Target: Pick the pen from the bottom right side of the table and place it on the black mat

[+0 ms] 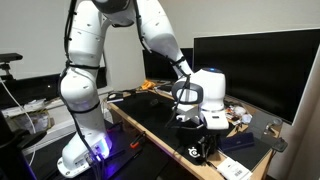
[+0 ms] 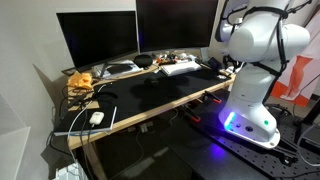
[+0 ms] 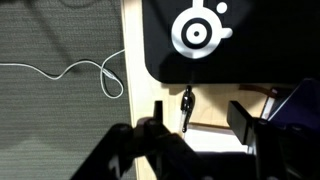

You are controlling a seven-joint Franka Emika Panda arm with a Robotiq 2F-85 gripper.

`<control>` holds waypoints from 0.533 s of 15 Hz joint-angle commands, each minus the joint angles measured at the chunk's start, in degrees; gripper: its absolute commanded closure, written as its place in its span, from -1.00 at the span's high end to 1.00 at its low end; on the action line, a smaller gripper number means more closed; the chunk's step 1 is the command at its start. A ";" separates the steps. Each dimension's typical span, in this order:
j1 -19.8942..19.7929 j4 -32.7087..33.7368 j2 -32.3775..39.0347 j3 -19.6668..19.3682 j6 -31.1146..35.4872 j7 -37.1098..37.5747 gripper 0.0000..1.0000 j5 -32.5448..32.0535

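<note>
**Jaws apart over the pen at the mat's edge**

The black Robotiq gripper (image 3: 197, 128) hangs with its jaws apart, the small dark pen (image 3: 186, 104) between them. The pen lies on the light wood table (image 3: 132, 50), just beside the large black mat (image 3: 260, 50), below its white round logo (image 3: 200, 30).

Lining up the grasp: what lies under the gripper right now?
In the wrist view, a dark pen lies on the bare table edge by the black mat, between the open fingers. The gripper itself covers the table nearer the camera.
</note>
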 commanded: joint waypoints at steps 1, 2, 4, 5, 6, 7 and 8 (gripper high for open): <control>0.80 3.85 3.80 -0.29 -2.69 3.21 0.45 0.43; 0.87 4.54 4.67 -0.40 -3.04 3.69 0.52 0.33; 0.82 5.69 6.12 -0.46 -3.73 4.30 0.41 0.35; 0.75 6.26 6.83 -0.48 -4.06 4.58 0.22 0.39; 0.77 6.73 7.45 -0.59 -4.27 5.08 0.17 0.32; 0.74 7.08 7.98 -0.61 -4.42 5.16 0.02 0.27; 0.74 7.23 8.39 -0.65 -4.48 5.18 -0.30 0.20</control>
